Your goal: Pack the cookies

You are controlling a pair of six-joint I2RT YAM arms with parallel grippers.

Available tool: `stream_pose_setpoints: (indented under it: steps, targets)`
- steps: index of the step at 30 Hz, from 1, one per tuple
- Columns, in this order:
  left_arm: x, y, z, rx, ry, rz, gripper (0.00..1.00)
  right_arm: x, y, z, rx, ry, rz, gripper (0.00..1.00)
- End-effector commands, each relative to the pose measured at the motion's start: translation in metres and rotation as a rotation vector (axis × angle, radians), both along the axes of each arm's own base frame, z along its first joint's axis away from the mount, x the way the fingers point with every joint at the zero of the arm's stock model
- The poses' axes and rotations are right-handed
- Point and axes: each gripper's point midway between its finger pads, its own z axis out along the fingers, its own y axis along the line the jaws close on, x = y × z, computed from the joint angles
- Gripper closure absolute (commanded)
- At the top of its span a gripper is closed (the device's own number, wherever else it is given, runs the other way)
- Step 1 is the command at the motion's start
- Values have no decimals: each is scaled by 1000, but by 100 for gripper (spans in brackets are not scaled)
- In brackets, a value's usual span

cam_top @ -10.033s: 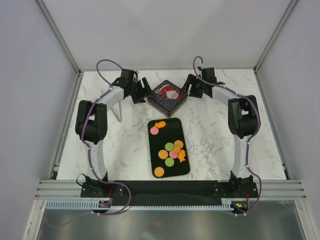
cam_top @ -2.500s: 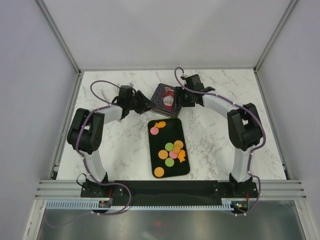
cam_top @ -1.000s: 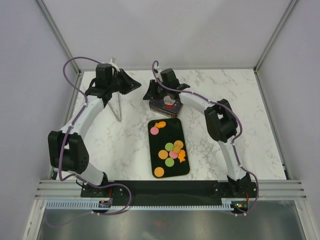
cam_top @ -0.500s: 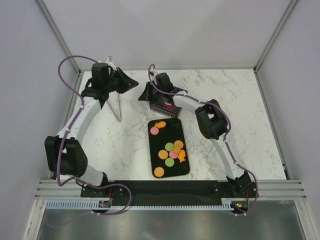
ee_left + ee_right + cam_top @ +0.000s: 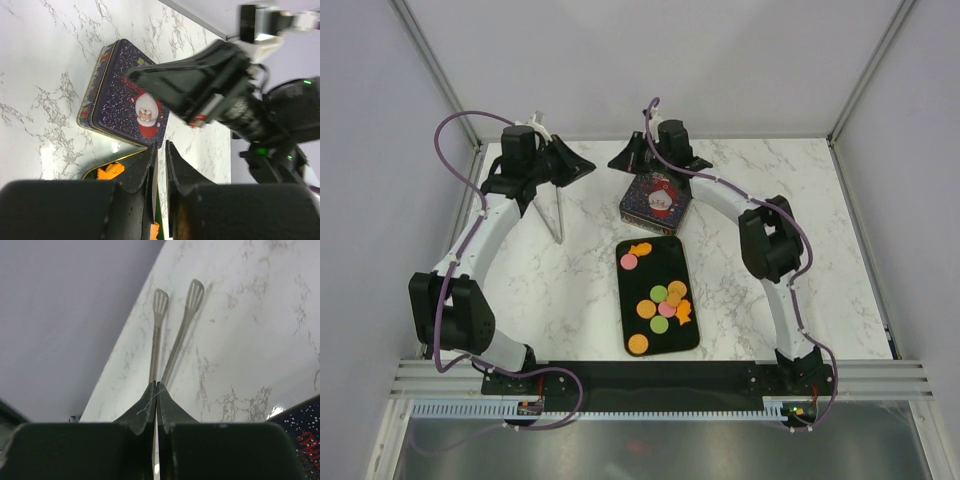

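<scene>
Several cookies (image 5: 660, 296), orange, pink and green, lie on a black tray (image 5: 655, 265) in mid table. Behind it stands a dark square tin (image 5: 655, 200) with a Santa lid on it. My left gripper (image 5: 588, 168) hangs shut in the air, left of the tin, with nothing held. In the left wrist view its tips (image 5: 160, 147) point toward the tin (image 5: 120, 95) and an orange cookie (image 5: 110, 171). My right gripper (image 5: 616, 163) is shut and empty above the tin's far left corner. In the right wrist view it (image 5: 156, 384) points at the tongs (image 5: 183, 330).
Metal tongs (image 5: 558, 215) lie on the marble top left of the tin, near the left arm. The tin's corner (image 5: 302, 425) shows at the lower right of the right wrist view. White walls and frame posts close in the table.
My right gripper has shut and lifted away from the tin's right side toward the back left. The tin has stayed in about the same place. The left arm has risen.
</scene>
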Motion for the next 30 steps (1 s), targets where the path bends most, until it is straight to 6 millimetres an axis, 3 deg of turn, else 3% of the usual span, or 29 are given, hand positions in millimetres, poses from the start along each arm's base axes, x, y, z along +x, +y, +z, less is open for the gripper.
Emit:
stream_pose_setpoints:
  steps: [1,3,5,8,14,15,19,22,26,30]
  targets:
    - [-5,0,35,2,-102,-40,82,-8,-12,88,136,-164,-1,96]
    - [-4,1,35,0,-101,-41,82,-11,-14,89,142,-157,-3,96]
    - [-4,-1,34,-3,-97,-48,82,-15,-13,77,142,-131,5,96]
    - [-3,-1,32,-4,-90,-47,82,-21,-8,45,120,-74,12,96]
    - [-1,-2,25,-5,-76,-51,82,-40,10,-61,5,92,32,97]
    - [-1,-2,25,-5,-76,-51,82,-43,12,-90,-29,135,40,97]
    - [2,-3,18,-7,-59,-54,82,-55,9,-150,-168,227,24,99]
    - [3,-4,18,-7,-59,-54,82,-55,1,-157,-204,232,-5,99]
    - [3,-4,18,-6,-62,-56,82,-50,-4,-149,-242,204,-26,98]
    - [5,-4,19,-8,-65,-58,82,-42,-4,-126,-214,160,-12,97]
